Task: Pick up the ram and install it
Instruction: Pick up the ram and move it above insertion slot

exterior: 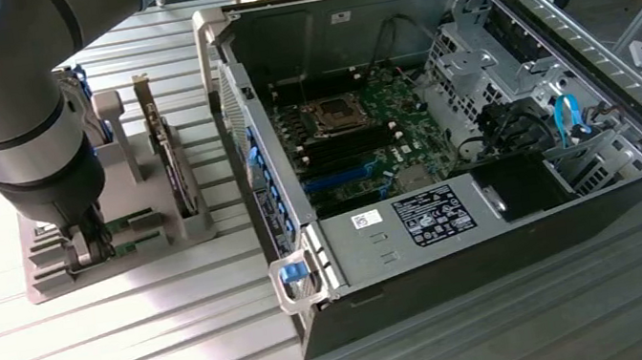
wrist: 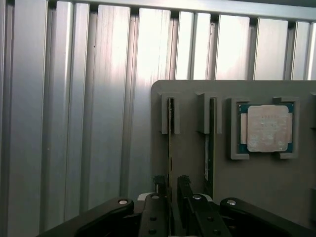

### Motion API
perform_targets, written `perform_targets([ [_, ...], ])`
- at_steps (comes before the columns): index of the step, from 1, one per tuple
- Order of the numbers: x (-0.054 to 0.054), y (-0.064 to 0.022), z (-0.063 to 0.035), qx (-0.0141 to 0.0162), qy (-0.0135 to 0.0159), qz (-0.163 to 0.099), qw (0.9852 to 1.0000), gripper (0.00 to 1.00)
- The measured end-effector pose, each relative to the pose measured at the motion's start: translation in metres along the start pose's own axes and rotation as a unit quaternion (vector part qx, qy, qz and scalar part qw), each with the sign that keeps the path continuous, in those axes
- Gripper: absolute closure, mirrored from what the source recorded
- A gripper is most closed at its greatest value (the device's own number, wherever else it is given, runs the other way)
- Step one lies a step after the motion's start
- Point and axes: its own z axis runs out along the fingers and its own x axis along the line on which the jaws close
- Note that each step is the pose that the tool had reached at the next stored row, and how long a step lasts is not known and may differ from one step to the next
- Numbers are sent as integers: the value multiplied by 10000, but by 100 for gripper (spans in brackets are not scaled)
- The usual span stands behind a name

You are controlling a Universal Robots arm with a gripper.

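Observation:
Two ram sticks stand on edge in slots of a grey holder. In the wrist view the nearer ram runs straight between my gripper's two black fingers, which stand on either side of it with small gaps, open. The second ram sits one slot over. In the exterior view my gripper is lowered onto the holder at that view's left, beside the open computer case. The motherboard's memory slots lie inside the case.
A square silver processor chip rests in a pocket of the holder past the second ram. A larger expansion card stands upright in the holder behind my gripper. The ribbed aluminium table stretches in front. Cables and a drive cage fill the case's right side.

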Motion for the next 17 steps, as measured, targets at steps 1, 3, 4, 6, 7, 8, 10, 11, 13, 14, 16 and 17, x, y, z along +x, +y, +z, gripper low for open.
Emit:
perform_targets([
  [1, 0, 0, 6, 0, 0, 0, 10000, 76],
  [3, 0, 0, 8, -1, 0, 0, 10000, 76],
  [4, 0, 0, 9, 0, 0, 0, 10000, 76],
  [6, -1, -2, 11, 1, 0, 0, 10000, 76],
  [7, -1, -2, 11, 0, 0, 0, 10000, 76],
  [8, -1, -2, 11, 0, 0, 0, 10000, 76],
  [10, -2, -7, 11, 1, -1, 1, 10000, 76],
  [11, -1, -13, 10, 0, 0, 0, 10000, 76],
  [13, 1, -25, 11, 0, 0, 0, 10000, 76],
  [14, 1, -32, 11, 0, 0, 0, 10000, 76],
  [16, 2, -46, 10, 0, 0, 0, 10000, 76],
  [17, 2, -52, 10, 0, 0, 0, 10000, 76],
])
